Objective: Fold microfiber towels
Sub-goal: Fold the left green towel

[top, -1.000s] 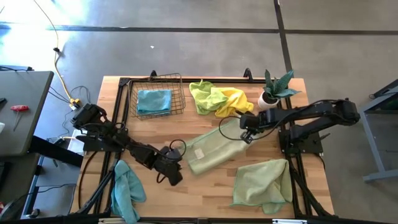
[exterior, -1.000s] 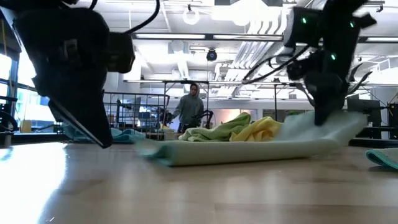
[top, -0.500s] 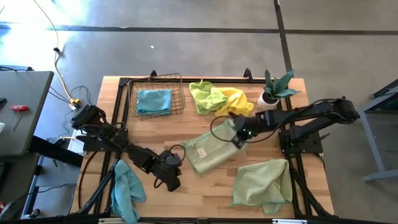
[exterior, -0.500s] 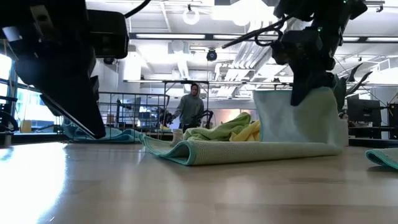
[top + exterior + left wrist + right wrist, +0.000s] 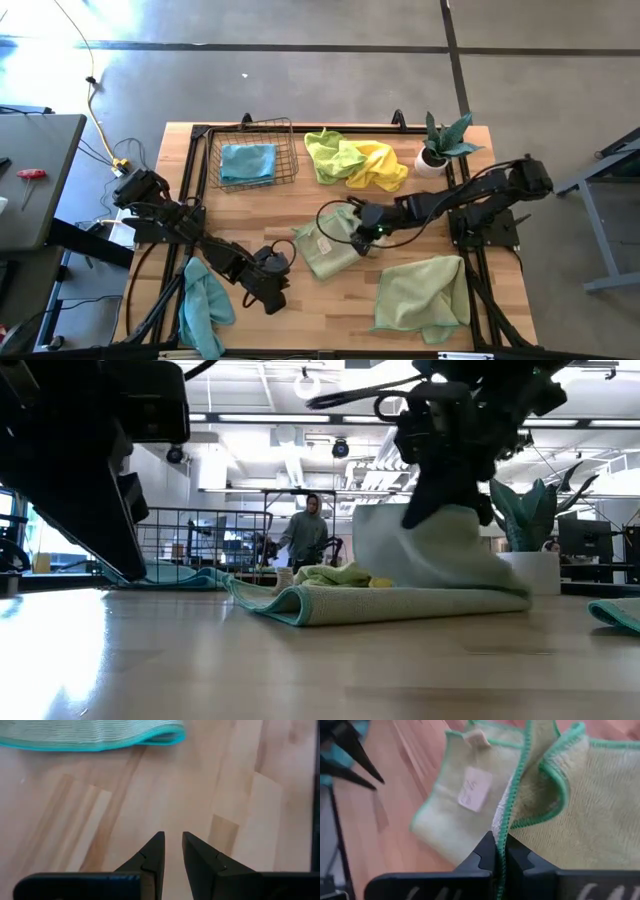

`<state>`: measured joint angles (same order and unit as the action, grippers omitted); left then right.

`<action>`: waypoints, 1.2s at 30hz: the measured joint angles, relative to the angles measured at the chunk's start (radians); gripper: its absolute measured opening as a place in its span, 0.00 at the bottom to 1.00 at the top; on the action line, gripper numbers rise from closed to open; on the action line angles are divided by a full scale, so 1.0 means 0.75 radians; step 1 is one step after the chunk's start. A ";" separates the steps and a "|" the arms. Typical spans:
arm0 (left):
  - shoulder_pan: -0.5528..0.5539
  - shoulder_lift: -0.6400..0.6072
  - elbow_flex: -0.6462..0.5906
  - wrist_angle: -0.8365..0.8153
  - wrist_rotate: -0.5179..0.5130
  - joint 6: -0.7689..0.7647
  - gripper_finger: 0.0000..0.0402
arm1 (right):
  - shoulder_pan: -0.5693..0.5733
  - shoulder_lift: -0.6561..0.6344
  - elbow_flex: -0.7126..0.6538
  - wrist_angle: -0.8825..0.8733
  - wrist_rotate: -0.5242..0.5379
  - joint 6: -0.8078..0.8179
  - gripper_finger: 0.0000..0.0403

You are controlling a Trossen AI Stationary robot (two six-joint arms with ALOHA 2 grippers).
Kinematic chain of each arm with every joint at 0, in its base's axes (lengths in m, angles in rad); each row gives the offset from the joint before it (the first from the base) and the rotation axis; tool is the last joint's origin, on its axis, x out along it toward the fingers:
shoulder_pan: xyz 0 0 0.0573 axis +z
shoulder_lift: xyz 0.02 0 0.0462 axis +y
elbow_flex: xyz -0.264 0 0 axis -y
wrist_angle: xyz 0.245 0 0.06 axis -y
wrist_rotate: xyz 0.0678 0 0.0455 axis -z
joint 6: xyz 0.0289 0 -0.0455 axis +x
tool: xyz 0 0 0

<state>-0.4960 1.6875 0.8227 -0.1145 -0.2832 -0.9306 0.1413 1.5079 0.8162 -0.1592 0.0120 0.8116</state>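
A pale sage towel point(image 5: 322, 250) with a white label lies mid-table, part of it raised. My right gripper point(image 5: 362, 234) is over its right part, shut on its edge; in the low view the raised cloth point(image 5: 440, 555) hangs below the gripper. My left gripper point(image 5: 268, 298) hovers over bare wood just short of the towel's near-left edge point(image 5: 100, 735), its fingers point(image 5: 171, 845) a narrow gap apart with nothing between them. Another sage towel point(image 5: 422, 292) lies flat at the near right. My right gripper pinches the towel's green-stitched edge point(image 5: 509, 812) between its two fingers. The fingers slant down from the table's right. The held part is lifted and curls over the rest, which lies flat on the table with its label point(image 5: 475, 790) up.
A wire basket point(image 5: 252, 155) holding a teal towel stands at the far left. A lime and yellow heap point(image 5: 352, 160) and a potted plant point(image 5: 440, 145) are at the far edge. A teal towel point(image 5: 203, 305) hangs over the near-left edge. A person point(image 5: 308, 535) stands beyond the table.
My right gripper has gone toward the table's left, tipping away from straight down and carrying the towel's right edge up and over. The towel's left part has stayed flat, so the cloth now covers less table. My left gripper has drawn back slightly toward the near-left.
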 joint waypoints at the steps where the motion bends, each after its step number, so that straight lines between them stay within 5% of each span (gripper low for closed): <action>1: -0.006 0.000 0.000 0.003 0.000 0.000 0.14 | -0.002 0.009 0.000 0.035 0.000 0.002 0.00; 20: -0.063 0.000 0.000 0.004 -0.026 0.128 0.14 | 0.043 0.235 0.001 0.438 -0.062 0.181 0.00; 36: -0.063 0.000 0.000 0.000 -0.055 0.129 0.14 | 0.040 0.253 0.001 0.533 -0.058 0.164 0.00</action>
<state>-0.5430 1.6875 0.8227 -0.1141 -0.3248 -0.8340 0.1711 1.6974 0.8169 0.2403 -0.0317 0.9345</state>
